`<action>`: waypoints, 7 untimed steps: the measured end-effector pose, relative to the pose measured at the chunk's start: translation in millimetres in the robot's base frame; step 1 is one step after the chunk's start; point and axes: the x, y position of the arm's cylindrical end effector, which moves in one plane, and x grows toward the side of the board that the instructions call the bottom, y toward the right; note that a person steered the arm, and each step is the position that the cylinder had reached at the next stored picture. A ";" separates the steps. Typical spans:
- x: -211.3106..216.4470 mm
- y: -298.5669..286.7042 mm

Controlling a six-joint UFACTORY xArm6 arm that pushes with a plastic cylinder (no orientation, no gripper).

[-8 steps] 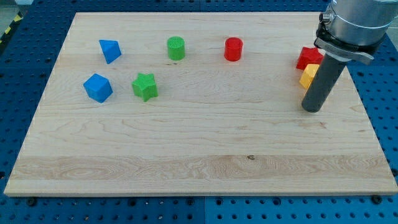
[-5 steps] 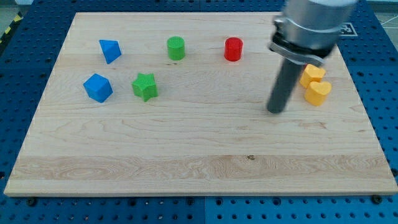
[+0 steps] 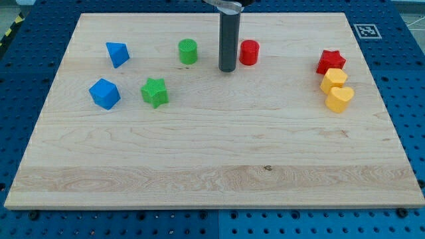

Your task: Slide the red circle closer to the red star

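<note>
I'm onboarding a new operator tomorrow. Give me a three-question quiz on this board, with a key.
1. True or false: my tip stands at the view's left of the red circle.
2. Which block lies nearest the red star? A green star B upper yellow hexagon C blue cube
3. Fill in: to reach the red star, the red circle must slide toward the view's ____.

Key: 1 true; 2 B; 3 right.
</note>
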 end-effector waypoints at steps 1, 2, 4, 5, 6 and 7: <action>-49.1 0.7; -77.7 9.3; -36.3 -2.2; -36.1 3.2; -36.0 43.1; -36.0 87.8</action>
